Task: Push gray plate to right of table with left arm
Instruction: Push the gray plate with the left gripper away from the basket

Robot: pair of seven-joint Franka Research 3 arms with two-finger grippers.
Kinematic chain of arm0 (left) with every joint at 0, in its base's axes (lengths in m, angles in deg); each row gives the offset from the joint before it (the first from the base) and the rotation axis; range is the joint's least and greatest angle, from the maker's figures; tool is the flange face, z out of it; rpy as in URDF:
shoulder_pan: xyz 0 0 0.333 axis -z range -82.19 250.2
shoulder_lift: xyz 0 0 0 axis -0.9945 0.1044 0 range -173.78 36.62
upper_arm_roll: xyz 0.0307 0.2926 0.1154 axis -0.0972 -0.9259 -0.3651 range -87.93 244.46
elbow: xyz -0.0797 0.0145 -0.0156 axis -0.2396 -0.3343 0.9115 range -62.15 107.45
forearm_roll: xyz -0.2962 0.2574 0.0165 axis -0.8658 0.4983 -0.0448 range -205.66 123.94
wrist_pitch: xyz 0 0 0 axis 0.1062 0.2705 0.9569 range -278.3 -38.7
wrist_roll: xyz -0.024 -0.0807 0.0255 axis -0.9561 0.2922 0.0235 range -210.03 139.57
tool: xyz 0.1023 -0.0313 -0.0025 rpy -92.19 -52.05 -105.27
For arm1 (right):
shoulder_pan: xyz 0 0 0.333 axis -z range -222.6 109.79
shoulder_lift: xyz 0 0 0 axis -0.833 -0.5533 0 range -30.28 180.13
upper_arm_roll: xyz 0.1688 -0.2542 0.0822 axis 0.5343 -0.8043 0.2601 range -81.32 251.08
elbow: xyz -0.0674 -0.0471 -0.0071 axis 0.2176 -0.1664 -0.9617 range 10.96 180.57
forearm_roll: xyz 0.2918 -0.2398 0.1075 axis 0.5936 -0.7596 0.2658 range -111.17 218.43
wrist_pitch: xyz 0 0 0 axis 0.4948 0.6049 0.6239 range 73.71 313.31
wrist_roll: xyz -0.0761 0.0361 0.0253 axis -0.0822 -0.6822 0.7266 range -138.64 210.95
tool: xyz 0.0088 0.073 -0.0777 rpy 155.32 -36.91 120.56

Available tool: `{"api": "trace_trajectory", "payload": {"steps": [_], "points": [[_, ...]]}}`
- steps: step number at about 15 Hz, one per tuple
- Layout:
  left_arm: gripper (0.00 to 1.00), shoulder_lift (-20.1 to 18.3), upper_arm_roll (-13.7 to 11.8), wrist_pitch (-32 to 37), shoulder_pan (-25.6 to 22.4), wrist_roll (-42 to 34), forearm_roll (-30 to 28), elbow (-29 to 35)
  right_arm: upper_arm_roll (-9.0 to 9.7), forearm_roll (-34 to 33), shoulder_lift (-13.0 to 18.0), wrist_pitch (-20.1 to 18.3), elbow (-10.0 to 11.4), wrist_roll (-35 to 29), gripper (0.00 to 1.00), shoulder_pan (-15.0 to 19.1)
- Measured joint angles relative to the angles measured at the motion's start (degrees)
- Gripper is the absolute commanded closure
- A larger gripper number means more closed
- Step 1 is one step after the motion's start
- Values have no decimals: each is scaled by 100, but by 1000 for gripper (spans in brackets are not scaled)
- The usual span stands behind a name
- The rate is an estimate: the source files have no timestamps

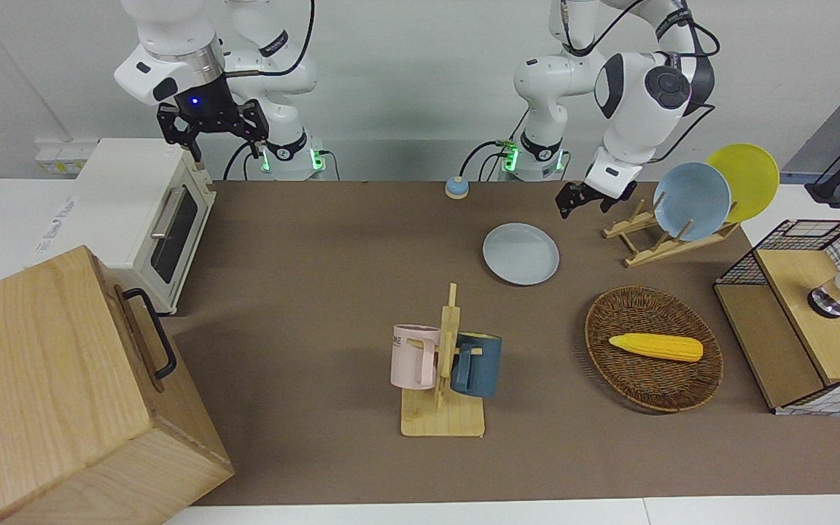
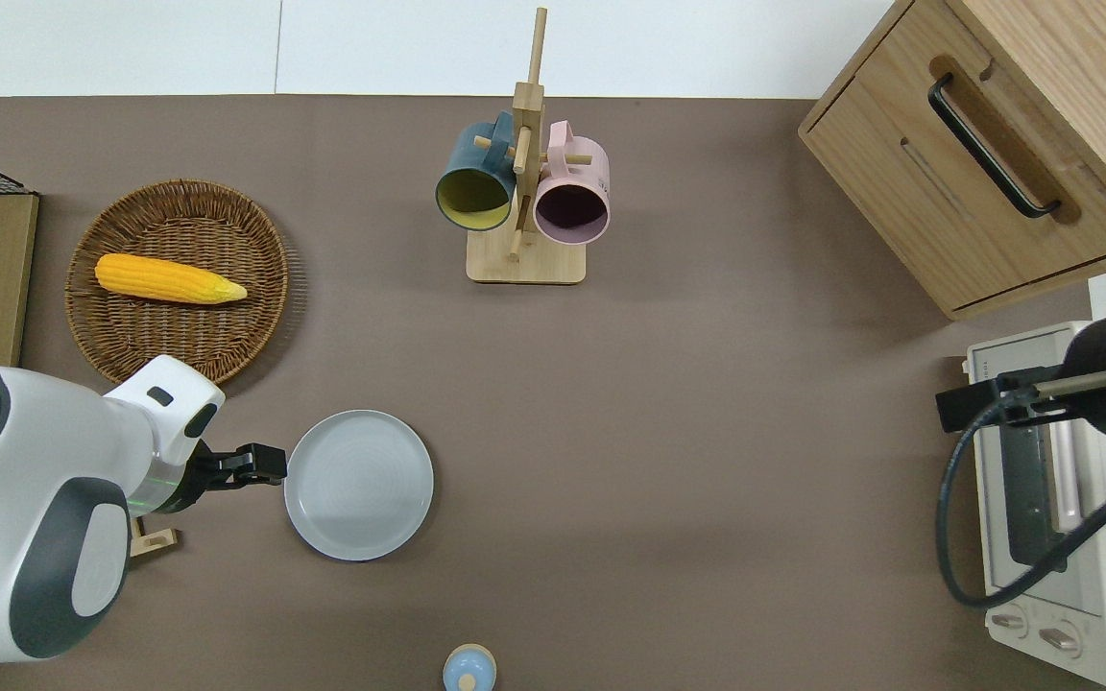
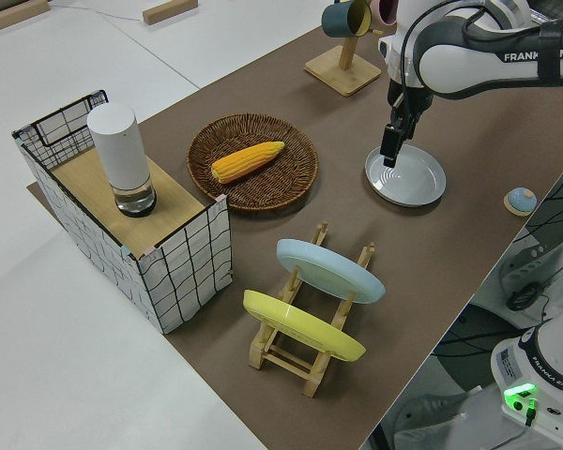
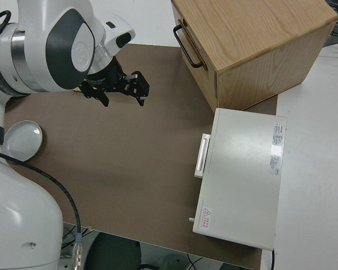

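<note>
- Lying flat on the worktop (image 2: pixel 707 403), the gray plate (image 2: pixel 359 485) sits toward the robots' edge and toward the left arm's end, nearer to the robots than the wicker basket (image 2: pixel 179 278) that holds the corn (image 2: pixel 169 278).
- Left tool (image 2: pixel 260 464): raised higher than the plate's rim, on the side facing the left arm's end; the overhead view puts its tip just beside the rim, and it is not touching the plate. Whether its fingers are spread or pressed together cannot be told.
- Handling, as a judgement: the plate looks rigid, light and smooth-glazed, so it should slide readily on the matte brown covering. It is probably breakable if driven off an edge.
- Contact point, as a judgement: no grasp is needed. Press the low raised rim on its outer wall, in line with the plate's centre; an off-centre push would likely spin the plate away.
- Path toward the right arm's end runs nearer to the robots than the mug rack (image 2: pixel 524 259).
- Right tool (image 1: pixel 212 127): parked, fingers spread.
</note>
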Motion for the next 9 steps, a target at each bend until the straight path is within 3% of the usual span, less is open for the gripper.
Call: {"api": "trace_trajectory", "payload": {"steps": [6,9], "points": [[13,171,10,-981,3,1,-37,774,0,0,0,0,0,0,5,0],[105,511,35,-1705,8,83,-47,1123,0,0,0,0,0,0,5,0]]}}
